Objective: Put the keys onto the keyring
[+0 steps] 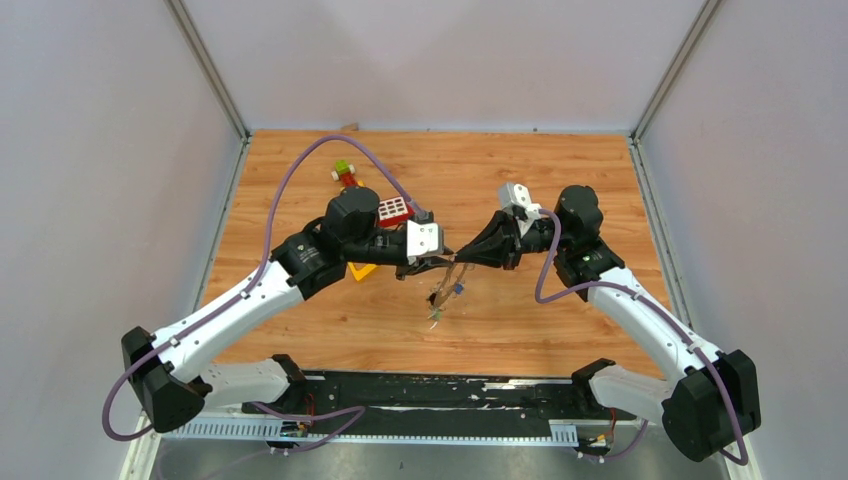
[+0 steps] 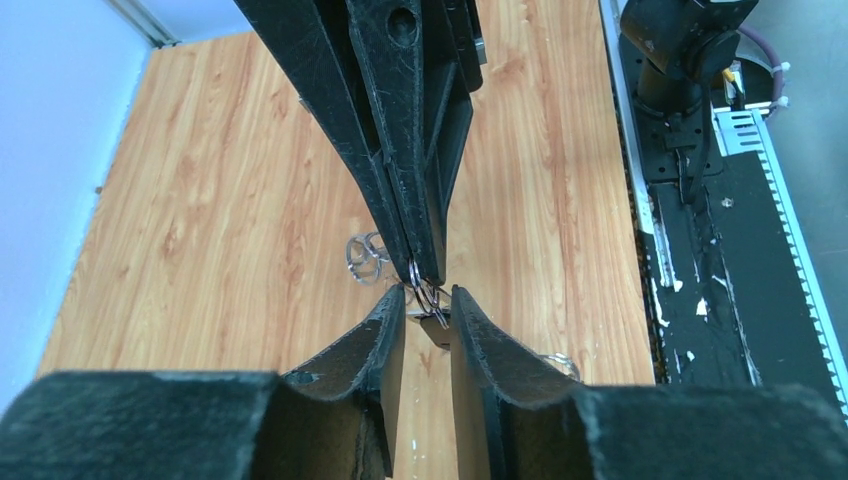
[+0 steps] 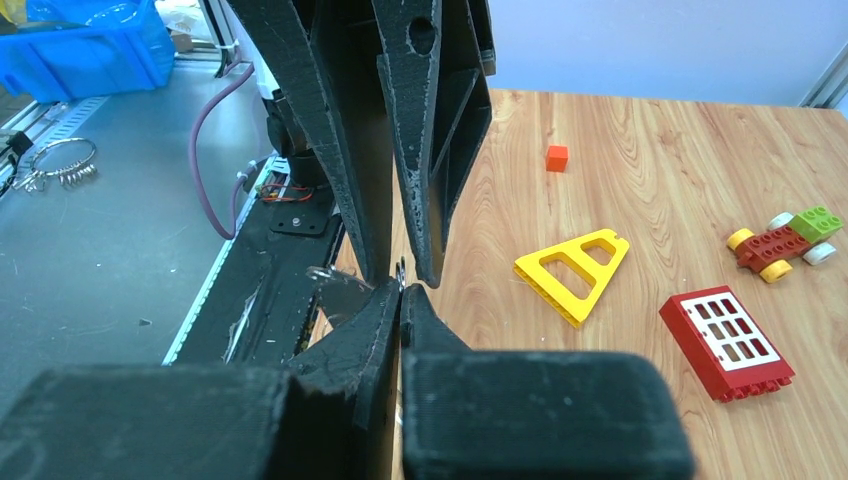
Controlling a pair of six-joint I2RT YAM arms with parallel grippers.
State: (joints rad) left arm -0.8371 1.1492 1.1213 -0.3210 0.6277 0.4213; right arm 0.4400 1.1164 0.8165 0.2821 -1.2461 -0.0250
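Note:
My two grippers meet tip to tip above the middle of the table. My right gripper [image 1: 464, 254] [image 3: 402, 292] is shut on a thin silver keyring [image 3: 401, 270], which also shows in the left wrist view [image 2: 428, 293]. My left gripper [image 1: 446, 259] [image 2: 428, 302] has its jaws a narrow gap apart, still open around the ring. Keys dangle below the tips, one with a blue head [image 1: 457, 290] and one with a green head [image 1: 436, 316]. Further wire loops [image 2: 367, 256] hang beside them.
A yellow triangular block [image 3: 572, 270] lies by the left arm. A red window block [image 3: 725, 340], a toy car [image 3: 785, 240] and a small orange block [image 3: 557, 157] lie beyond it. The black base rail [image 1: 430, 395] runs along the near edge. A blue bin [image 3: 90, 45] stands off the table.

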